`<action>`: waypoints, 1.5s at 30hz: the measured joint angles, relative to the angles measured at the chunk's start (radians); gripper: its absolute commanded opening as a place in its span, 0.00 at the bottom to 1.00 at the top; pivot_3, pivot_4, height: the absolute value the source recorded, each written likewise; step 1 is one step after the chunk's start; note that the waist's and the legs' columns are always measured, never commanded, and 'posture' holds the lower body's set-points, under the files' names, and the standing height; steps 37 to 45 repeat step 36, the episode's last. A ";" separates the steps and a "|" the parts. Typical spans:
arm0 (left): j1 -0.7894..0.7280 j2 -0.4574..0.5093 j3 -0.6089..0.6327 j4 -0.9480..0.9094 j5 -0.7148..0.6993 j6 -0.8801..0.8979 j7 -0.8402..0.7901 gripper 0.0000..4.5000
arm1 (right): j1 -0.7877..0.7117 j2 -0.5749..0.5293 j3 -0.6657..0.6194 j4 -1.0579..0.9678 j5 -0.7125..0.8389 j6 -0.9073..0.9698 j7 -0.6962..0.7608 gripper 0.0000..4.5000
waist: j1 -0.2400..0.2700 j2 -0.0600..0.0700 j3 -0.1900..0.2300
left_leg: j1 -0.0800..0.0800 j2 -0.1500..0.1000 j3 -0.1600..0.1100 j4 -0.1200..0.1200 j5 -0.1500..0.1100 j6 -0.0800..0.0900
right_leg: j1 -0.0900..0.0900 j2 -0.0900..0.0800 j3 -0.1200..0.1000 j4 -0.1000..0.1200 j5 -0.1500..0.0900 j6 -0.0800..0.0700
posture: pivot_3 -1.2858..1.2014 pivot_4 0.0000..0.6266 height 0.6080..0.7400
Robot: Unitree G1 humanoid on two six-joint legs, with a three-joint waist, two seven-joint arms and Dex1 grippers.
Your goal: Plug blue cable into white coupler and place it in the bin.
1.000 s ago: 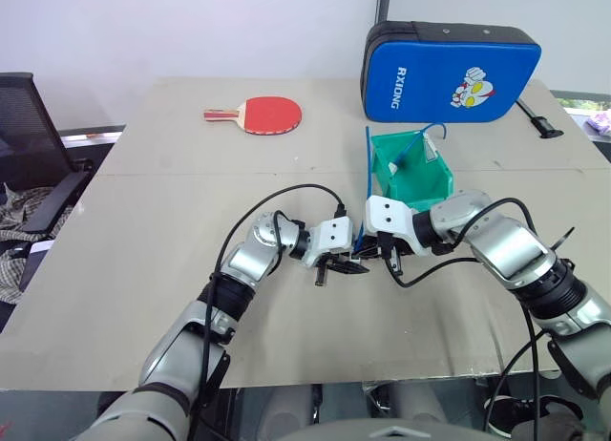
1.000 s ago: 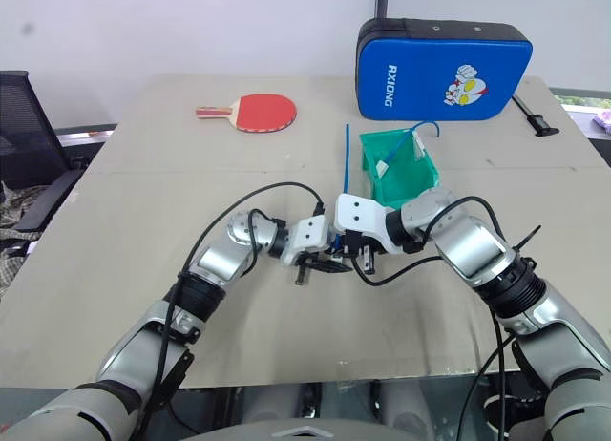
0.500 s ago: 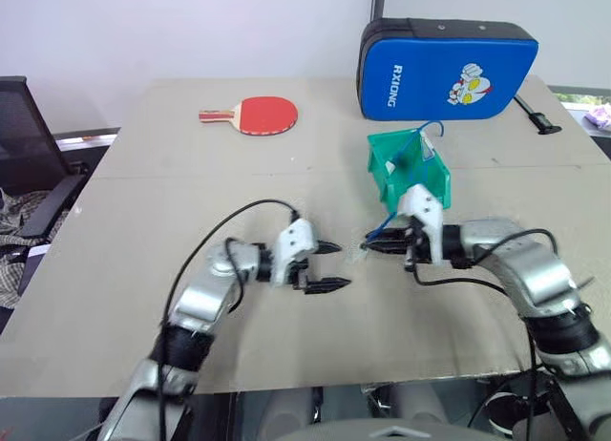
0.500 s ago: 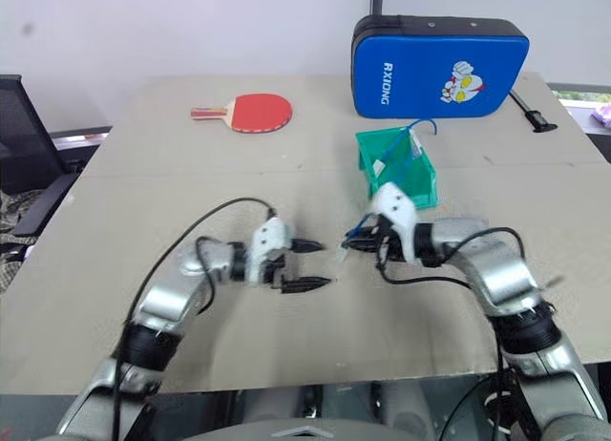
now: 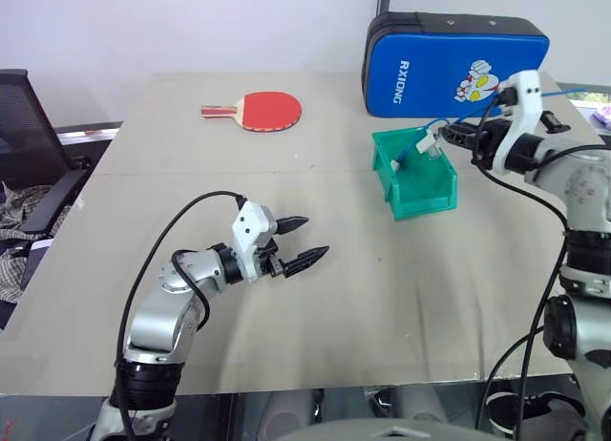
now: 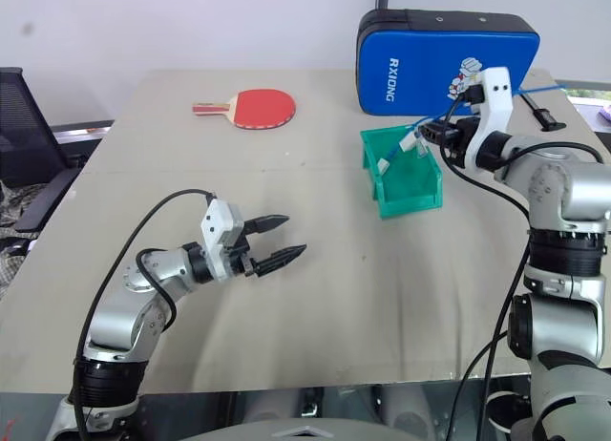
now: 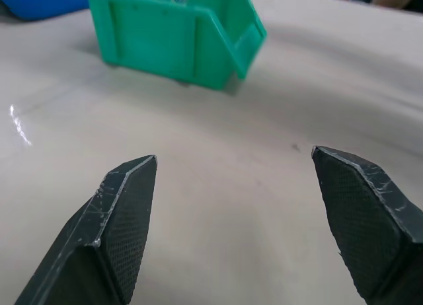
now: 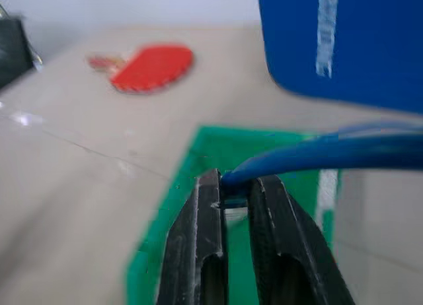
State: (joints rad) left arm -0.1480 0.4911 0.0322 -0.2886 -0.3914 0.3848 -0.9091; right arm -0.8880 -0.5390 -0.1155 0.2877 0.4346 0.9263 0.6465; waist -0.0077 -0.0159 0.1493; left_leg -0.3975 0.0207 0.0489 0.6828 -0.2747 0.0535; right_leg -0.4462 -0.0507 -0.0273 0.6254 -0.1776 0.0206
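Left gripper [image 5: 302, 241] hovers low over the bare tan table [image 5: 401, 288], jaws spread wide apart with nothing between them; in the left wrist view both black fingers [image 7: 125, 212] frame empty tabletop, with the bin [image 7: 178, 34] ahead of them. Right gripper [image 6: 434, 131] is raised above the back rim of the green bin [image 6: 401, 174], pointing toward the robot's left. In the right wrist view its two fingers [image 8: 201, 245] stand nearly together, pinched on the blue cable [image 8: 330, 153] at a small clear piece lodged between the tips; whether that piece is the plug or part of the coupler cannot be told. The cable arcs away from the fingertips over the bin's green floor. In the head views a pale, whitish piece, seemingly the white coupler [image 5: 428, 145], hangs at the gripper's tip just above the bin's interior; contact with the bin cannot be told. Blue padded case [image 5: 458, 64] stands behind the bin. Red table-tennis paddle [image 5: 263, 110] lies at the far left of the table, well apart from both grippers.
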 measured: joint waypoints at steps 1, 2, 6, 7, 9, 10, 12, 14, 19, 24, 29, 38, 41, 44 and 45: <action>-0.006 -0.008 0.000 -0.010 -0.009 0.002 0.007 0.86 | -0.024 0.009 0.026 0.072 -0.017 -0.026 0.021 0.46 | -0.002 0.000 0.001 | 0.000 0.000 0.000 0.000 0.000 0.000 | 0.000 0.000 0.000 0.000 0.000 0.001 | 0.52 0.24 0.93; -0.009 -0.012 -0.001 -0.022 -0.024 0.007 0.018 0.86 | -0.049 0.015 0.052 0.144 -0.035 -0.054 0.046 0.55 | -0.004 0.000 0.001 | 0.000 0.000 0.000 0.000 0.000 0.000 | 0.000 0.001 0.000 0.000 0.001 0.002 | 0.52 0.24 0.93; -0.011 -0.014 -0.001 -0.057 -0.050 0.025 0.042 0.86 | -0.086 0.009 0.092 0.258 -0.082 -0.131 0.101 0.95 | -0.004 0.001 0.002 | -0.001 0.001 -0.001 0.000 0.000 0.000 | 0.000 0.001 0.000 0.000 0.002 0.004 | 0.52 0.24 0.93; -0.006 -0.014 0.002 -0.061 -0.063 0.030 0.051 0.86 | -0.088 0.001 0.097 0.262 -0.089 -0.145 0.112 0.99 | -0.003 0.001 0.002 | -0.001 0.001 -0.001 0.000 0.000 0.000 | 0.000 0.001 0.000 0.000 0.002 0.004 | 0.52 0.24 0.93; 0.005 -0.015 0.006 -0.078 -0.081 0.035 0.067 0.86 | -0.077 -0.035 0.099 0.226 -0.091 -0.142 0.136 0.99 | 0.000 0.001 0.004 | -0.002 0.000 -0.001 0.000 0.000 0.000 | 0.000 0.000 0.000 -0.001 0.002 0.004 | 0.52 0.24 0.93; 0.011 -0.015 0.011 -0.087 -0.087 0.036 0.077 0.86 | -0.061 -0.064 0.097 0.178 -0.087 -0.131 0.150 0.99 | 0.002 0.001 0.004 | -0.002 0.000 -0.001 0.000 0.000 0.000 | 0.000 0.000 0.000 -0.001 0.002 0.004 | 0.52 0.24 0.93; 0.016 -0.016 0.023 -0.095 -0.102 0.038 0.088 0.86 | -0.025 -0.109 0.088 0.092 -0.072 -0.115 0.178 0.99 | 0.004 0.001 0.004 | -0.002 0.000 -0.001 0.000 0.000 0.000 | 0.000 0.000 0.000 -0.002 0.002 0.005 | 0.52 0.24 0.93; 0.024 -0.021 0.034 -0.102 -0.115 0.039 0.104 0.86 | 0.061 -0.162 0.060 -0.031 -0.047 -0.104 0.207 0.99 | 0.008 0.001 0.004 | -0.002 0.000 -0.002 0.000 0.000 0.000 | 0.000 0.000 -0.001 -0.002 0.001 0.005 | 0.52 0.24 0.93; 0.075 -0.010 0.041 -0.116 -0.123 0.049 0.125 0.86 | 0.318 -0.217 -0.065 -0.299 0.009 -0.153 0.222 0.99 | 0.012 0.001 0.004 | -0.001 0.001 -0.001 -0.001 0.000 0.000 | 0.000 0.001 0.000 -0.001 0.000 0.007 | 0.52 0.24 0.93; 0.106 0.018 0.039 -0.118 -0.129 0.067 0.122 0.86 | 0.570 -0.223 -0.208 -0.541 0.052 -0.244 0.225 0.99 | 0.018 -0.001 0.003 | 0.001 0.002 -0.002 0.000 0.000 0.000 | 0.000 0.002 -0.001 0.000 -0.004 0.005 | 0.52 0.24 0.93; 0.246 0.092 0.104 -0.062 -0.133 0.067 0.082 0.86 | 1.104 -0.188 -0.281 -0.641 -0.051 -0.505 0.303 0.99 | 0.027 0.000 0.003 | 0.000 0.001 -0.001 -0.001 0.000 0.000 | 0.000 0.000 0.000 0.000 -0.005 0.007 | 0.52 0.24 0.93; 0.356 0.209 0.195 -0.010 -0.133 0.029 -0.032 0.86 | 1.398 -0.127 -0.448 -0.725 -0.089 -0.670 0.299 0.99 | 0.016 0.002 0.005 | 0.004 0.002 0.001 0.001 -0.002 -0.003 | 0.000 -0.004 0.000 0.000 -0.005 0.007 | 0.52 0.24 0.93; 0.356 0.209 0.195 -0.010 -0.133 0.029 -0.032 0.86 | 1.398 -0.127 -0.448 -0.725 -0.089 -0.670 0.299 0.99 | 0.016 0.002 0.005 | 0.004 0.002 0.001 0.001 -0.002 -0.003 | 0.000 -0.004 0.000 0.000 -0.005 0.007 | 0.52 0.24 0.93; 0.356 0.209 0.195 -0.010 -0.133 0.029 -0.032 0.86 | 1.398 -0.127 -0.448 -0.725 -0.089 -0.670 0.299 0.99 | 0.016 0.002 0.005 | 0.004 0.002 0.001 0.001 -0.002 -0.003 | 0.000 -0.004 0.000 0.000 -0.005 0.007 | 0.52 0.24 0.93; 0.356 0.209 0.195 -0.010 -0.133 0.029 -0.032 0.86 | 1.398 -0.127 -0.448 -0.725 -0.089 -0.670 0.299 0.99 | 0.016 0.002 0.005 | 0.004 0.002 0.001 0.001 -0.002 -0.003 | 0.000 -0.004 0.000 0.000 -0.005 0.007 | 0.52 0.24 0.93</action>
